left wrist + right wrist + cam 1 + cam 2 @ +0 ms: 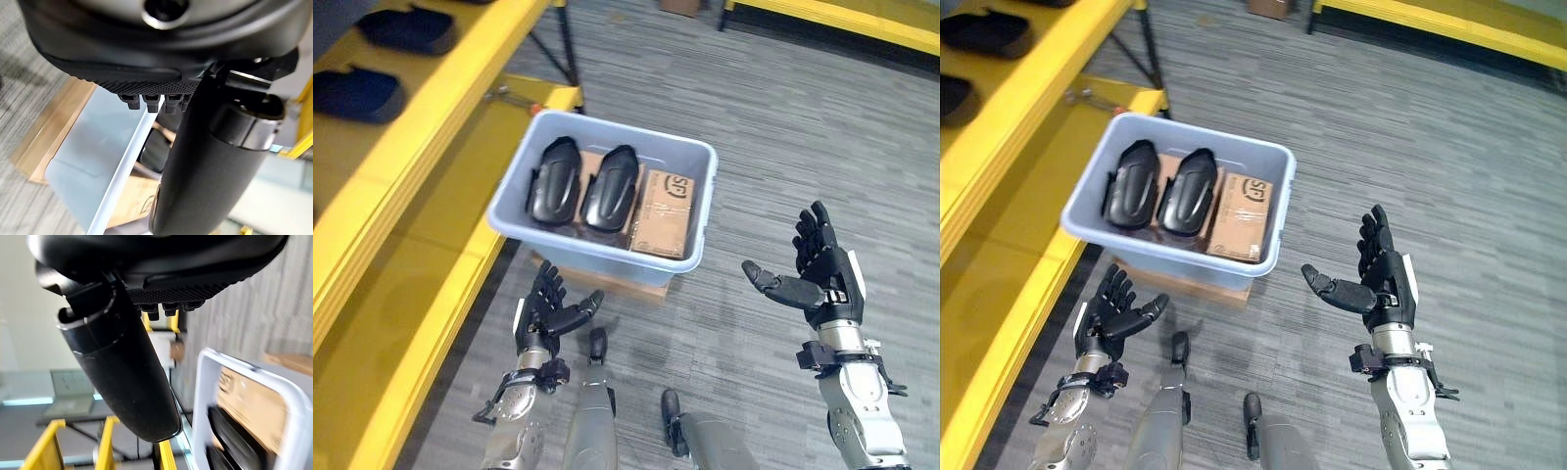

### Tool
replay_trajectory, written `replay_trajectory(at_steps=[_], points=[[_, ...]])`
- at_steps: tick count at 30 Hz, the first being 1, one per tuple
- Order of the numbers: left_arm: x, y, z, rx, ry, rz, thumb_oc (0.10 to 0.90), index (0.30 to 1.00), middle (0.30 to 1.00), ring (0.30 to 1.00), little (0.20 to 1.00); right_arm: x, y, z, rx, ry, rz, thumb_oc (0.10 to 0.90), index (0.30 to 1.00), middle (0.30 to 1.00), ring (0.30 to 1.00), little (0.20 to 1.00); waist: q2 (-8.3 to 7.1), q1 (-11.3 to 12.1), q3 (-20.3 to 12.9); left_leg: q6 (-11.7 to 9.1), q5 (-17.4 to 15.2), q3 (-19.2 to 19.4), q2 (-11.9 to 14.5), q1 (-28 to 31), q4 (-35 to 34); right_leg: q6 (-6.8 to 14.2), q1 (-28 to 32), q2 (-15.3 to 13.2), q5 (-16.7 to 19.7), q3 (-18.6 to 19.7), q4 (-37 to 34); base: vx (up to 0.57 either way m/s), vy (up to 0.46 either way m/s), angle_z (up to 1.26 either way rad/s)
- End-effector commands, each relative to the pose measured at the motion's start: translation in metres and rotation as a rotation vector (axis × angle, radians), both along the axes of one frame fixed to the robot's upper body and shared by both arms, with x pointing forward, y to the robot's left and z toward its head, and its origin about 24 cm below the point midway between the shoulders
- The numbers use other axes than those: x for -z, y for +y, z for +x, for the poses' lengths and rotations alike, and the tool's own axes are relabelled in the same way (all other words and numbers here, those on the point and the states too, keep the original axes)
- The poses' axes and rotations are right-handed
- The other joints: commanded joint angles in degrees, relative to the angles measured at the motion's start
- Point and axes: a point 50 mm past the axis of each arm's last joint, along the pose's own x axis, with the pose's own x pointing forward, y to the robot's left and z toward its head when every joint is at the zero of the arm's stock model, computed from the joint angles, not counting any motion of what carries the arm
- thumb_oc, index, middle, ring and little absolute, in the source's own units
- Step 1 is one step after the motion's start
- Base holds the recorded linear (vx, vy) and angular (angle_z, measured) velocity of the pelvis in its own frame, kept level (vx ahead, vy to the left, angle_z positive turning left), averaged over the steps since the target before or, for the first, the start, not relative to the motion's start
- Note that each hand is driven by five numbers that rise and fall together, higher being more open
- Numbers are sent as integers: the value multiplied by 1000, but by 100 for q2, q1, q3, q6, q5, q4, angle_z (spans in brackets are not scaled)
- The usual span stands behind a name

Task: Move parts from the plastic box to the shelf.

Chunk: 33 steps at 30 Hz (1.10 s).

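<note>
Left eye view: pale blue plastic box (pixel 607 250) sits on a flat wooden board (pixel 636 284) on grey carpet floor (pixel 783 127). Inside lie two black moulded parts (pixel 553 181) (pixel 610 186) side by side, slightly apart, on brown cardboard boxes (pixel 666 211). Yellow shelf (pixel 421 127) runs along the robot's left, just beside the box; at least three dark parts already rest on its upper level (pixel 352 93) (pixel 406 29). Left hand (pixel 543 313) hovers low in front of the box's near wall, fingers spread and relaxed, holding nothing, apart from the box. Right hand (pixel 818 269) is raised well to the right of the box, palm turned inward, fingers straight, thumb out, empty.

Right eye view: same layout. Left hand (pixel 1111 318) below the box's near-left corner, right hand (pixel 1376 279) off to its right; both released, neither touching a part.

Left wrist view: thumb (pixel 210 176) stands straight; past it the box's white rim (pixel 127 176) and a dark part inside.

Right wrist view: thumb (pixel 127 367) extended; box rim (pixel 205 396) with cardboard and black parts beyond, not touched.
</note>
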Motion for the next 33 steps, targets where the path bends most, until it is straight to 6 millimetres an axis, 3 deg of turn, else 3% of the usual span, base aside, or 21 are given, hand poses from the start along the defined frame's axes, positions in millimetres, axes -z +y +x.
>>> replay_trajectory(at_steps=[1, 7, 17, 19, 22, 23, 24, 26, 27, 28, 29, 30, 33], points=[[-61, 7, 6, 21, -318, 80, 900, 1000, 1000, 1000, 1000, -47, 4, 1, -24, -261, -28, 900, 1000, 1000, 1000, 1000, -109, 124, -391, -212, 865, 114, 249, 70, -294, 355, 429, -600, -326, -409, -218, 135, 215, 3], [-73, 7, 13, 3, -354, 90, 900, 1000, 1000, 1000, 1000, -43, 9, 3, -13, -240, 0, 900, 1000, 1000, 1000, 1000, -325, 39, -604, -15, 404, 424, 38, -175, 268, 625, 495, -1055, -33, -310, -665, 124, 183, -5], [-78, 8, 18, -6, -364, 110, 900, 1000, 1000, 1000, 1000, -52, 12, 10, -18, -270, -11, 900, 1000, 1000, 1000, 1000, -577, 75, -796, 304, -244, 536, -207, -452, 825, 908, 510, -1472, 421, -322, -891, 83, 112, -5], [-80, 7, 20, 5, -367, 122, 900, 1000, 1000, 1000, 1000, -54, 13, 11, -14, -277, -13, 900, 1000, 1000, 1000, 1000, -600, 90, -817, 388, -390, 564, -293, -433, 903, 974, 479, -1557, 595, -349, -778, 90, 144, -5], [-84, 5, 23, 22, -377, 142, 900, 1000, 1000, 1000, 1000, -55, 18, 13, -31, -285, -22, 900, 1000, 1000, 1000, 1000, -607, 62, -823, 523, -506, 644, -416, -187, 786, 1041, 247, -1609, 1174, -334, -309, 65, 154, 4], [-85, 5, 24, 24, -380, 146, 900, 1000, 1000, 1000, 1000, -57, 20, 14, -37, -290, -25, 900, 1000, 1000, 1000, 1000, -585, 60, -805, 567, -519, 677, -422, -76, 701, 1021, 73, -1590, 1354, -372, -45, 15, 217, -8], [-87, 6, 25, 19, -386, 154, 900, 1000, 1000, 1000, 1000, -58, 24, 16, -49, -297, -31, 900, 1000, 1000, 1000, 1000, -537, 92, -762, 637, -510, 785, -401, 112, 532, 971, -188, -1593, 1506, -647, 337, 29, 251, -18], [-89, 9, 23, 16, -387, 163, 900, 1000, 1000, 1000, 1000, -58, 28, 17, -65, -291, -40, 900, 1000, 1000, 1000, 1000, -476, 137, -697, 663, -578, 1016, -417, 507, 252, 932, -387, -1714, 1374, -1335, 555, 70, 242, -41], [-87, 10, 22, 17, -379, 163, 900, 1000, 1000, 1000, 1000, -58, 29, 19, -74, -285, -44, 900, 1000, 1000, 1000, 1000, -462, 118, -686, 655, -566, 1127, -439, 718, 59, 890, -518, -1635, 1232, -1592, 471, 61, 133, -69], [-87, 10, 22, 17, -379, 162, 900, 1000, 1000, 1000, 1000, -58, 29, 19, -75, -286, -44, 900, 1000, 1000, 1000, 1000, -458, 117, -688, 653, -535, 1128, -434, 723, 28, 880, -520, -1627, 1249, -1596, 455, 119, 116, -89], [-82, 11, 20, 14, -359, 154, 900, 1000, 1000, 1000, 1000, -55, 29, 20, -85, -266, -52, 900, 1000, 1000, 1000, 1000, -427, 45, -664, 619, -480, 1193, -470, 994, -211, 838, -770, -1247, 959, -1561, 192, 121, 65, -75], [-79, 12, 18, 8, -348, 153, 900, 1000, 1000, 1000, 1000, -54, 29, 20, -89, -261, -57, 900, 1000, 1000, 1000, 1000, -430, 3, -665, 603, -468, 1203, -509, 1086, -293, 806, -937, -1114, 914, -1541, -69, 188, 50, -51], [-74, 13, 14, -1, -334, 140, 900, 1000, 1000, 1000, 1000, -52, 27, 15, -83, -260, -67, 900, 1000, 1000, 1000, 1000, -425, -53, -628, 529, -522, 1116, -510, 1281, -355, 807, -886, -1076, 976, -1190, -656, 126, -76, -10]])
